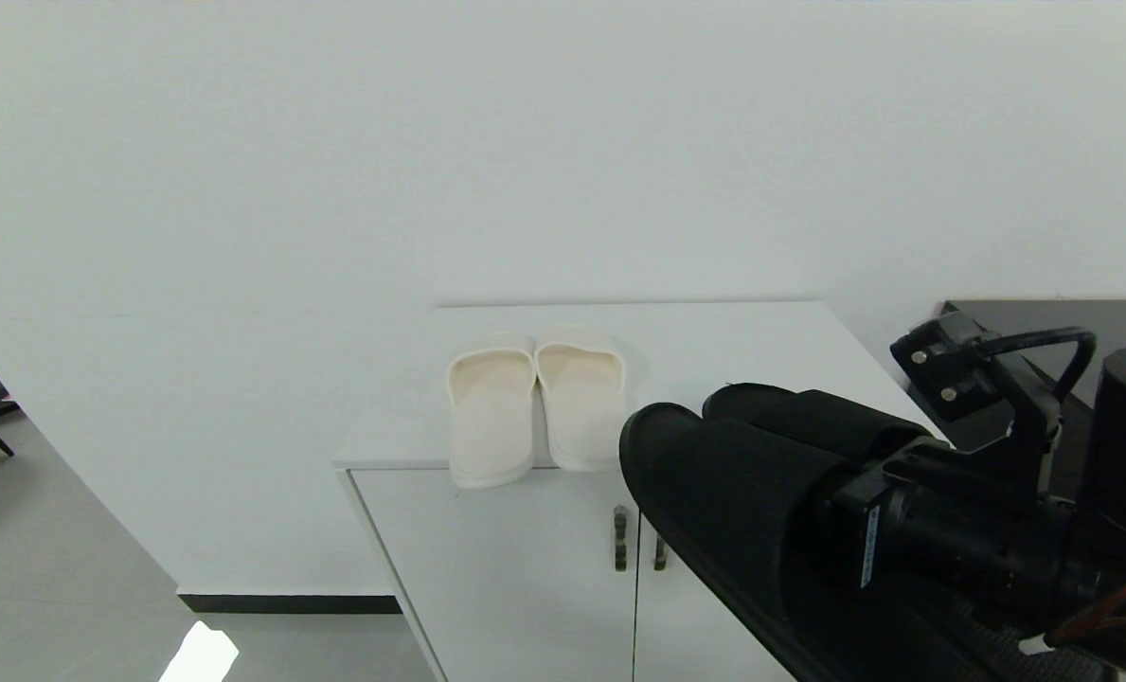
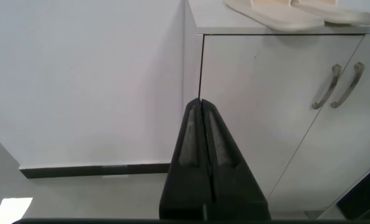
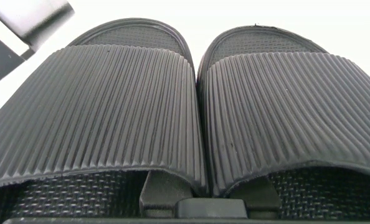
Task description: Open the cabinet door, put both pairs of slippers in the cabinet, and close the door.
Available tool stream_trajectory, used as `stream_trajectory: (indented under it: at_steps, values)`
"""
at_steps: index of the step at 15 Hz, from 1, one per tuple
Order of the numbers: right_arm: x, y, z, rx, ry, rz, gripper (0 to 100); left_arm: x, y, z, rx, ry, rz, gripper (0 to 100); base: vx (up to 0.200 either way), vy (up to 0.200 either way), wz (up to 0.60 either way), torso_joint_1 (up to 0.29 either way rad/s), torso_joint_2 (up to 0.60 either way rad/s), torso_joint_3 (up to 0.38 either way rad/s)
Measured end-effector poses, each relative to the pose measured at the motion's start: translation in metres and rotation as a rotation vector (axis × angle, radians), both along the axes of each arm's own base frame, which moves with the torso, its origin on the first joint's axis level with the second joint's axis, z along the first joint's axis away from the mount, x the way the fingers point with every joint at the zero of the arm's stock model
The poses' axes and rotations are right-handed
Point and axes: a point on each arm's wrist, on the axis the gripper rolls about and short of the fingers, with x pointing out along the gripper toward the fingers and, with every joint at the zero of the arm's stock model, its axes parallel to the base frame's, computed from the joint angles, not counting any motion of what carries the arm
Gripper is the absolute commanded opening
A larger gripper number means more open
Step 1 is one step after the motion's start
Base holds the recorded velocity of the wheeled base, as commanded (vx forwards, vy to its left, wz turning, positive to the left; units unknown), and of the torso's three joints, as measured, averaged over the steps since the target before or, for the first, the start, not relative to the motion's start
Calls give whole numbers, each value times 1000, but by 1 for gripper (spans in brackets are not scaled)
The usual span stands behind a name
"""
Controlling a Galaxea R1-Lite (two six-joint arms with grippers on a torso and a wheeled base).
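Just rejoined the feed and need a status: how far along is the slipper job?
Nothing is finished: the white cabinet doors are shut. In hand: the right hand grips the pair of black ribbed rubber slippers, held in front of the cabinet. The cream foam slippers sit on top of it. The left hand, closed and empty, faces the cabinet's left corner. Left: open a door, stow both pairs, close.

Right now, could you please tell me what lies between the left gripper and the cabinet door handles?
Just bare white door panel lies between the left gripper and the handles, as the left wrist view shows.
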Motion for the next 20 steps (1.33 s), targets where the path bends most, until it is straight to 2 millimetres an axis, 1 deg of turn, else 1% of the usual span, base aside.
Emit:
stream_trajectory:
  at_steps: [5, 11, 13, 15, 17, 20]
  values:
    - [-2, 3, 0, 12, -9, 19, 0, 0, 0, 0, 1, 0, 0, 0, 0, 0, 0, 0, 0, 0]
    - [-5, 3, -4, 1, 1, 39, 0, 0, 0, 0, 0, 0, 0, 0, -200, 0, 0, 3, 2, 6]
    - [-6, 2, -6, 11, 4, 71, 0, 0, 0, 0, 0, 0, 0, 0, 0, 0, 0, 0, 0, 0]
    - [-8, 0, -7, 49, -11, 151, 0, 0, 0, 0, -1, -1, 0, 0, 0, 0, 0, 0, 0, 0]
    - [-8, -5, -14, 46, 1, 172, 0, 0, 0, 0, 1, 0, -1, 0, 0, -200, 0, 12, 2, -2]
    - [-9, -9, -20, 32, 9, 182, 0, 0, 0, 0, -1, 1, -1, 0, 0, -200, 0, 6, 2, 2]
